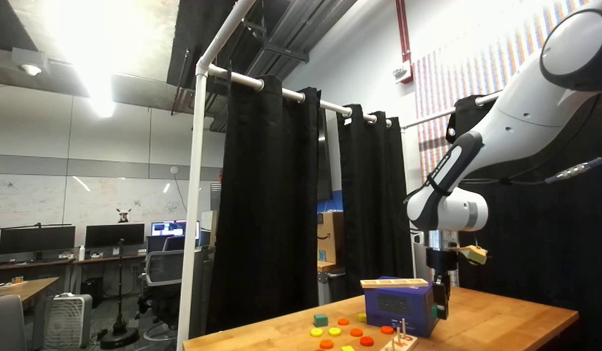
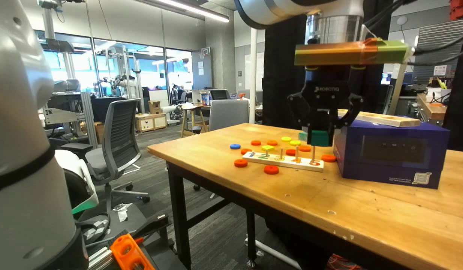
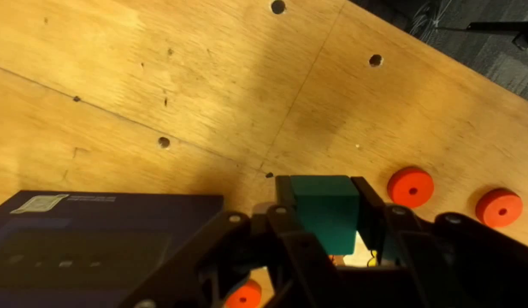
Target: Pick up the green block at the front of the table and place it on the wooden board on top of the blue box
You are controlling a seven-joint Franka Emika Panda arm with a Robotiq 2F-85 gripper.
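The black two-fingered pincer (image 2: 320, 136) grasps a green rectangular block (image 3: 325, 214) above the light-brown wooden bench (image 2: 385, 210); beside the pincer stands a dark blue rectangular box (image 2: 396, 159), bearing a thin pale wooden board (image 2: 387, 119).

Grn block (image 3: 326, 216) held above tbl (image 2: 381, 210), nr dk-blue box (image 2: 392, 157) w/ pale wdn board (image 2: 385, 118) on top.

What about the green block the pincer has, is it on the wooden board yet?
No: in an exterior view, the pincer holds the green block beside the blue box, whose top bears the wooden board.
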